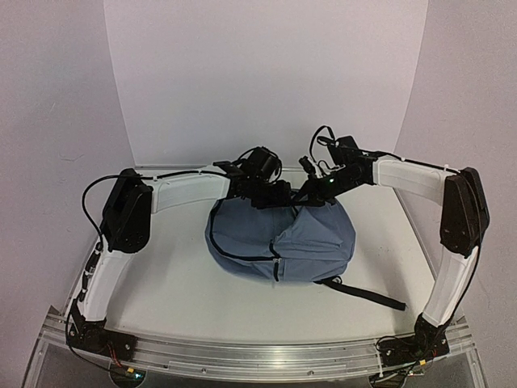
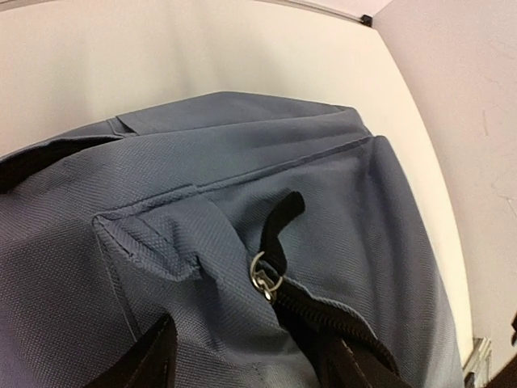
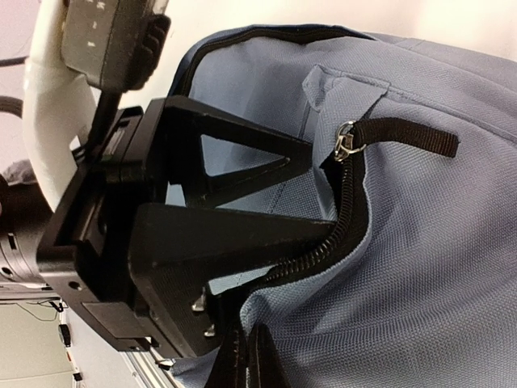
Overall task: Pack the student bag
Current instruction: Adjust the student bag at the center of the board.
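Note:
The slate-blue student bag (image 1: 283, 238) lies on the white table, its top toward the back wall. Both grippers are at its far top edge. My right gripper (image 1: 313, 192) is shut on the bag's fabric edge beside the zipper (image 3: 249, 360). The zipper teeth (image 3: 343, 210) run up from there to a metal slider with a black pull tab (image 3: 404, 133). My left gripper (image 1: 275, 194) is open; in its wrist view its midpoint (image 2: 250, 368) lies on bag fabric just short of the slider ring (image 2: 265, 279) and tab (image 2: 279, 222). Its right finger (image 2: 359, 368) lies along the zipper.
A black strap (image 1: 367, 293) trails from the bag toward the front right. White walls enclose the table at the back and sides. An aluminium rail (image 1: 258, 356) runs along the near edge between the arm bases.

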Action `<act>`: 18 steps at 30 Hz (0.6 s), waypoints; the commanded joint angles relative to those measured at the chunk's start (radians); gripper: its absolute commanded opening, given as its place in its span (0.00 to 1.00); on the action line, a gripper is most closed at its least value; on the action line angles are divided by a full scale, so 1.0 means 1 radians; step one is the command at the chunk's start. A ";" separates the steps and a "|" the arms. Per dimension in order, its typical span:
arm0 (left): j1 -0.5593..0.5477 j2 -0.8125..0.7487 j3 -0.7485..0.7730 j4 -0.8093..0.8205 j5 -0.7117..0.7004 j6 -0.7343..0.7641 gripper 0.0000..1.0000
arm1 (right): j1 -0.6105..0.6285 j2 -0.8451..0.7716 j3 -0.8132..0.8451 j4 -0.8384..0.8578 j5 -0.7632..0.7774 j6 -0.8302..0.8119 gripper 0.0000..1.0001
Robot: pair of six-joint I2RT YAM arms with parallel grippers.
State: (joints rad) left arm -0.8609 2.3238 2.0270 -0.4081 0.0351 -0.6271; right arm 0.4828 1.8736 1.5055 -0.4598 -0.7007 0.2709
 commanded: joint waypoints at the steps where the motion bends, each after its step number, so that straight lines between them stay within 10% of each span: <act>1: -0.012 0.040 0.033 -0.075 -0.110 -0.039 0.54 | 0.023 -0.072 0.021 0.060 -0.070 0.009 0.00; 18: 0.033 -0.169 0.063 -0.198 0.183 0.086 0.00 | 0.023 -0.061 -0.046 0.056 -0.001 -0.062 0.00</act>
State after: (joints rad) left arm -0.8533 2.2566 2.0072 -0.5258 0.0614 -0.5866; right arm 0.4951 1.8524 1.4688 -0.4483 -0.6935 0.2312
